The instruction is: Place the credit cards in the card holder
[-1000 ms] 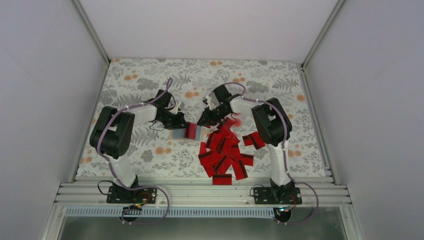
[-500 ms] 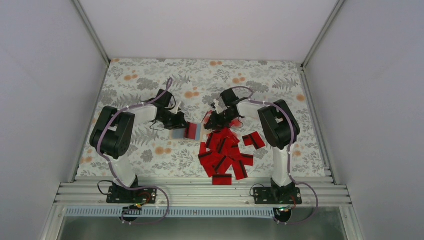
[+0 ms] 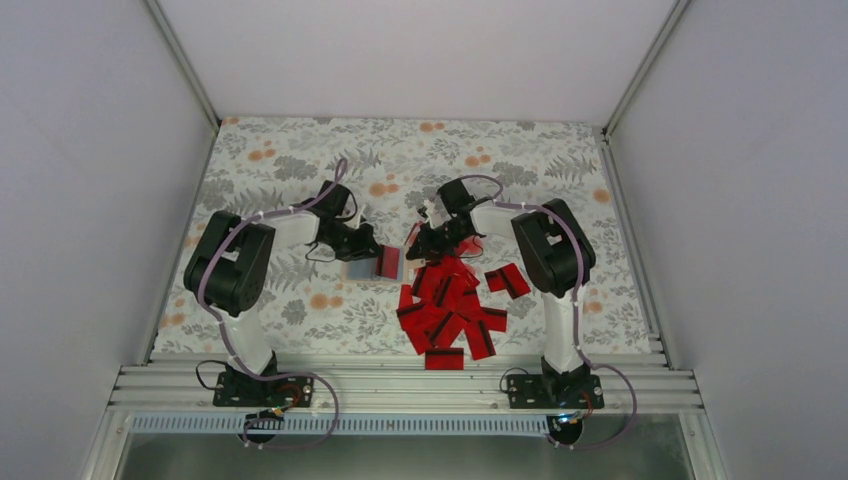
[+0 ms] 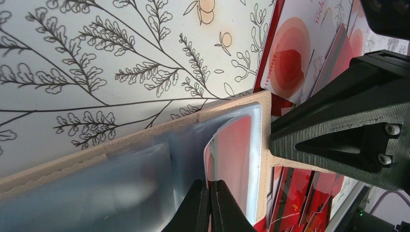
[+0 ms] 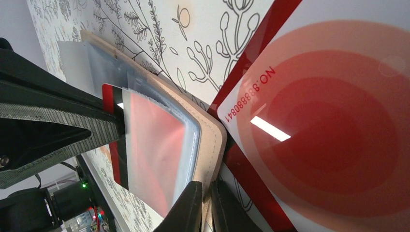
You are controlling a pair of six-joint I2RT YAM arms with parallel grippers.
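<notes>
**Both pincers clamped on the card holder, one red card in its sleeve**

The card holder lies open on the flowered cloth that covers the counter. It sits about midway between the two arms and just left of the heap of red cards. Its tan cover faces down and its clear plastic sleeves face up.

The left pincer is closed tight. Its two tips meet on the curled edge of one clear sleeve, which arches up from the sleeves beneath it. A striped card, red with a black stripe, sits inside the sleeve next to that edge. Its striped end shows at the sleeve's mouth, close to the left pincer's ribbed finger. Whether it is pushed fully home cannot be told.

The right pincer is closed as well, with its tips pinched on the holder's rounded tan edge on the side nearest the heap. In the left wrist view one of its ribbed fingers lies right against that edge.

A pale card with a round red blot and a printed number lies face up just beside the holder's corner, overlapping a red card under it. More red cards are fanned out beneath and beyond the right pincer. In the top view a pair of cards lies slightly apart, to the right of the heap.
</notes>
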